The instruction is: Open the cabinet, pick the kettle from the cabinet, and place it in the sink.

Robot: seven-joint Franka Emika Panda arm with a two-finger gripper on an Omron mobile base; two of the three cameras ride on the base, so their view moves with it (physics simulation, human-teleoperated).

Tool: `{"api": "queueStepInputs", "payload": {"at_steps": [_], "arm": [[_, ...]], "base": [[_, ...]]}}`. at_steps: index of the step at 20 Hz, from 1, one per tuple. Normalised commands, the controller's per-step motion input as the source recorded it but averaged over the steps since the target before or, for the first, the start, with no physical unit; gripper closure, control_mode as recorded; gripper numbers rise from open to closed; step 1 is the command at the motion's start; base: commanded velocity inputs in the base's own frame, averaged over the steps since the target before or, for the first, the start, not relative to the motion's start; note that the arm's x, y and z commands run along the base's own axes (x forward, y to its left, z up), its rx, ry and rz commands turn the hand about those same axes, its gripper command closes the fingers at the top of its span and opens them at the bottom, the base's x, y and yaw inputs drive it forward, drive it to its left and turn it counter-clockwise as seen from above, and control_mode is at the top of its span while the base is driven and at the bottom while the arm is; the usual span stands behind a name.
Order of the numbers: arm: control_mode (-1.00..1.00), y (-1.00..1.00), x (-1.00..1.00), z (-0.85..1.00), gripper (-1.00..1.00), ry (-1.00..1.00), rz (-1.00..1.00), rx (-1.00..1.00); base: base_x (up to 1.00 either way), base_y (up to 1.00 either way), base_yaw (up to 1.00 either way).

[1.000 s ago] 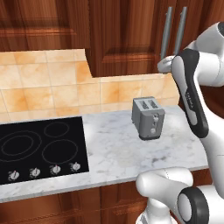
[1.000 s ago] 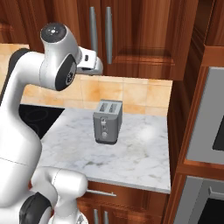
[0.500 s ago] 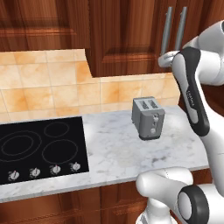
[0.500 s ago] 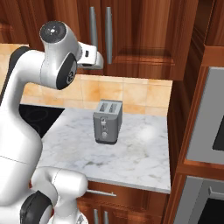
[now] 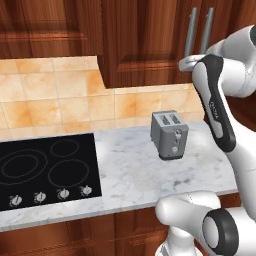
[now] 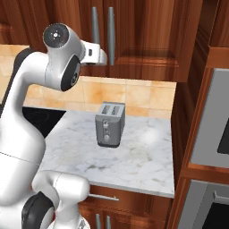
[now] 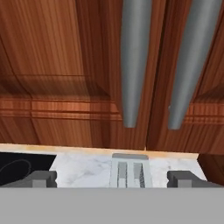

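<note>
Now open pincer (image 7: 112,178) just below cabinet (image 7: 61,65) handles (image 7: 135,61); doors closed

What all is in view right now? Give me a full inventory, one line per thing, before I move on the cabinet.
cabinet: one, dark reddish-brown wood, on the wall above the counter, doors shut
bar handles: two, silver, vertical, side by side on the cabinet doors
toaster: one, grey, two-slot, on the counter below the handles
counter: one, white marble, along the wall
cooktop: one, black glass with ring marks and four knobs, set in the counter left of the toaster
wall tiles: orange-beige, behind the counter
oven: grey front in the tall wooden unit, right of the counter
lower cabinets: reddish-brown, under the counter
gripper: one, dark fingertips, open, raised before the bar handles, holding nothing
</note>
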Motion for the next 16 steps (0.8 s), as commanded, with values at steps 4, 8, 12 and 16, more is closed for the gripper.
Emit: {"api": "queueStepInputs", "payload": {"at_steps": [4,8,12,16], "arm": [[-1.00,-0.07,0.21,0.24,-1.00,0.00,0.00,0.00],[-1.00,-0.07,0.25,0.17,-1.00,0.00,0.00,0.00],[-1.00,-0.09,0.26,0.13,-1.00,0.00,0.01,0.00],[-1.00,-0.02,0.28,0.02,-1.00,0.00,0.00,0.00]], "base": [[0.00,0.00,0.00],[0.00,0.00,0.00],[0.00,0.00,0.00],[0.00,0.00,0.00]]}}
